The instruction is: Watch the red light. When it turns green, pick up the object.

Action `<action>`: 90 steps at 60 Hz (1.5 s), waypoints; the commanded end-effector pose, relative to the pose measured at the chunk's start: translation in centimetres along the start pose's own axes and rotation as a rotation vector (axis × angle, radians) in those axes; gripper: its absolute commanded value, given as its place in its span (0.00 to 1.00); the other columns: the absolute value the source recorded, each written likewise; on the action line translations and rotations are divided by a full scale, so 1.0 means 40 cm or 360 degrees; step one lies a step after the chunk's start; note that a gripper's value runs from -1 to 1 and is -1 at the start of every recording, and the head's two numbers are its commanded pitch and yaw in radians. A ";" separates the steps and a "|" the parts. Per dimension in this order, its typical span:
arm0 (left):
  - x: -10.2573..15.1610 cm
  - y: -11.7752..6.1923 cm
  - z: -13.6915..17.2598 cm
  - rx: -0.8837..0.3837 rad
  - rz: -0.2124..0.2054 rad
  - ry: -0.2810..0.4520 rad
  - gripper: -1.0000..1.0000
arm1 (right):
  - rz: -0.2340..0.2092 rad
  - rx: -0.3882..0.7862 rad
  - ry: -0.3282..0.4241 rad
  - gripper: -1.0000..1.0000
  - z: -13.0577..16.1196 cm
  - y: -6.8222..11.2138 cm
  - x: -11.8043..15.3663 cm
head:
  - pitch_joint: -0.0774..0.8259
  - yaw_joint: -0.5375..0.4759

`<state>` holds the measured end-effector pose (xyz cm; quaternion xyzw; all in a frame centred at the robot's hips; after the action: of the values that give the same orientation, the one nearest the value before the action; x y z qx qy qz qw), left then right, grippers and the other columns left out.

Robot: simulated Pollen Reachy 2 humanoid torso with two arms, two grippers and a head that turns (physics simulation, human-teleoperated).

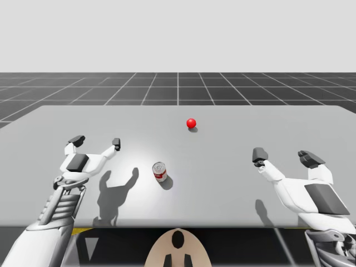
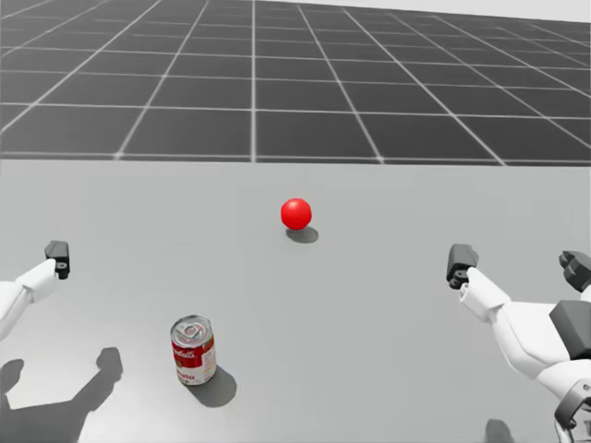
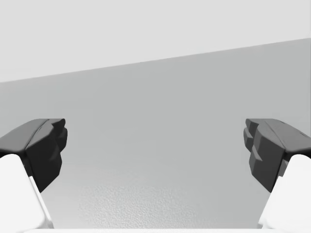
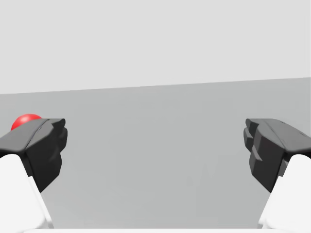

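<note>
A red ball light (image 1: 191, 123) (image 2: 295, 213) glows red on the grey table, past its middle. A red-and-white can (image 1: 160, 172) (image 2: 193, 350) stands upright nearer to me, left of centre. My left gripper (image 1: 97, 142) (image 3: 155, 150) hovers open to the left of the can, with bare table between its fingers. My right gripper (image 1: 282, 157) (image 2: 517, 263) (image 4: 155, 150) is open at the right, far from the can. In the right wrist view the red ball light (image 4: 24, 120) peeks over one fingertip.
The grey table (image 1: 222, 183) spreads wide around the can and the light. Its far edge meets a dark gridded floor (image 1: 178, 86). The near edge runs just in front of my torso.
</note>
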<state>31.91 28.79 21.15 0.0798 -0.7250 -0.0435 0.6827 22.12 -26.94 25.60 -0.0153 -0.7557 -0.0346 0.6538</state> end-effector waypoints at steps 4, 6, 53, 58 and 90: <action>0.000 -0.002 0.001 -0.0002 -0.0003 -0.0001 0.00 | -0.0026 -0.0007 0.0004 0.00 0.002 0.003 -0.004 | 0.57 0.44; 0.000 -0.002 0.001 -0.0002 -0.0004 -0.0002 0.00 | -0.0026 -0.0007 0.0004 0.00 0.002 0.003 -0.005 | 0.56 0.44; -0.001 -0.003 0.001 0.0000 -0.0017 -0.0001 0.00 | -0.0017 -0.0004 0.0008 0.00 0.001 0.005 -0.007 | 0.56 0.44; 0.000 -0.003 0.001 0.0001 -0.0019 -0.0003 0.00 | -0.0017 -0.0003 0.0008 0.00 0.001 0.005 -0.007 | 0.56 0.44; -0.001 -0.005 0.002 0.0004 -0.0029 -0.0005 0.00 | -0.0003 -0.0004 0.0001 0.00 0.001 0.004 -0.008 | 0.56 0.44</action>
<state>31.87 28.58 21.08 0.0855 -0.7253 -0.0482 0.6814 22.20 -26.94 25.42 -0.0187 -0.7560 -0.0308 0.6536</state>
